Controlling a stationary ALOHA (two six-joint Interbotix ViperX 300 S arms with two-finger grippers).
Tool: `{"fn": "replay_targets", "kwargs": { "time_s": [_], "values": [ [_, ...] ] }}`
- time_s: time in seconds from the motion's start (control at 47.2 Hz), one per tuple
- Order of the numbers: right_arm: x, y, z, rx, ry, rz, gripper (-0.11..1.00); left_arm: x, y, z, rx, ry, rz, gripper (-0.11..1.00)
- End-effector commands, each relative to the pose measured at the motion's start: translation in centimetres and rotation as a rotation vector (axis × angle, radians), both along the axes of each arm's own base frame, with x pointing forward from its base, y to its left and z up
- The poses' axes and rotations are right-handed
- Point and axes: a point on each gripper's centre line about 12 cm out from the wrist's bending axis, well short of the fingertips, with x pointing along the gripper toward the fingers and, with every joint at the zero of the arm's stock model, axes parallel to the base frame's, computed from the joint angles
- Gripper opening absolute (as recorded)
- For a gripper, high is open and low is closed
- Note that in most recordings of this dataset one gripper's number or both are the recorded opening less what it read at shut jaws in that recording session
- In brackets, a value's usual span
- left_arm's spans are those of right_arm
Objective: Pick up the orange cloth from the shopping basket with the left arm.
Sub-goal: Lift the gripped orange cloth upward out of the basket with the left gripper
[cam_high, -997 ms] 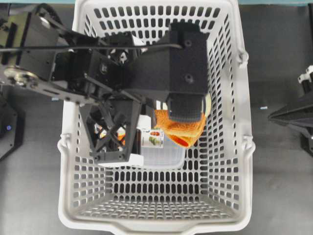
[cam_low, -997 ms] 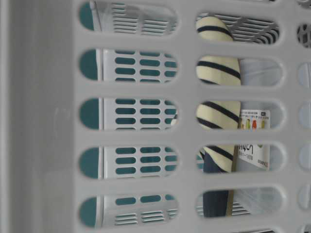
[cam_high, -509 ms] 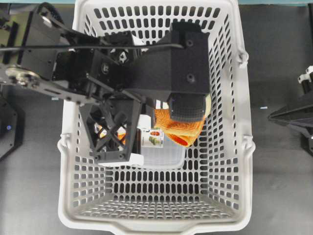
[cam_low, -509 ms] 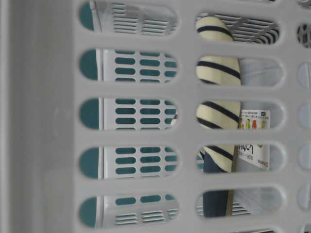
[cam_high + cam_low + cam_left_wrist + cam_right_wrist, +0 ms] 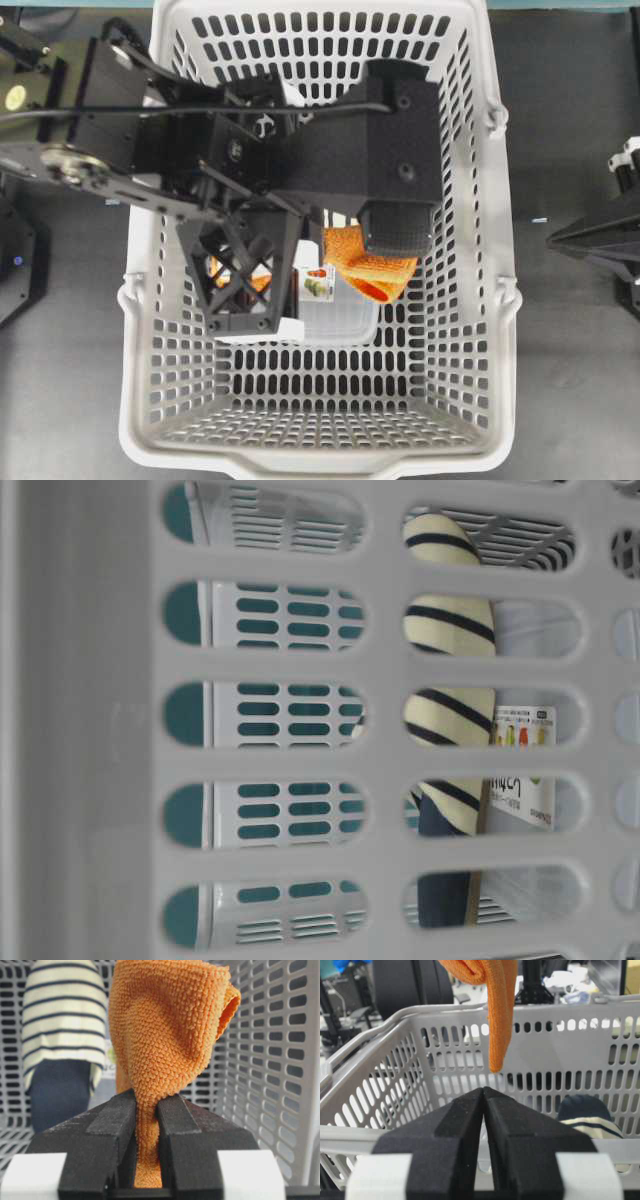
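The orange cloth (image 5: 372, 272) hangs bunched from my left gripper (image 5: 396, 236), which is shut on it over the light grey shopping basket (image 5: 500, 300). In the left wrist view both jaws (image 5: 147, 1102) pinch a fold of the cloth (image 5: 165, 1035), which stands up in front of the basket wall (image 5: 270, 1060). In the right wrist view the cloth's tip (image 5: 497, 1025) dangles in front of the far basket wall. My right gripper (image 5: 484, 1091) is shut and empty, outside the basket at the right (image 5: 552, 238).
A navy and cream striped slipper (image 5: 62, 1015) leans inside the basket, also seen through the slots (image 5: 450, 630). A clear packet with a printed label (image 5: 317, 284) lies on the basket floor. The left arm's lattice frame (image 5: 240, 280) is just in from the basket's left wall.
My left arm has shifted a little to the right in the overhead view, carrying the cloth with it. The right arm and the slipper have not moved.
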Motion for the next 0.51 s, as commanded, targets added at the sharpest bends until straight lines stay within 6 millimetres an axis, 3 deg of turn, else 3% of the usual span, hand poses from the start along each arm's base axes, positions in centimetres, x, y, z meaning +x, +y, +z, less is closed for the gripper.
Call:
{"fn": "replay_targets", "kwargs": {
  "time_s": [0.0, 0.488],
  "values": [
    [0.1, 0.0, 0.3, 0.007, -0.007, 0.001, -0.01, -0.5, 0.0, 0.7, 0.000, -0.019, -0.002, 0.07],
    [0.0, 0.0, 0.3, 0.023, -0.008, 0.001, -0.01, -0.5, 0.0, -0.5, 0.006, 0.016, -0.002, 0.07]
  ]
}}
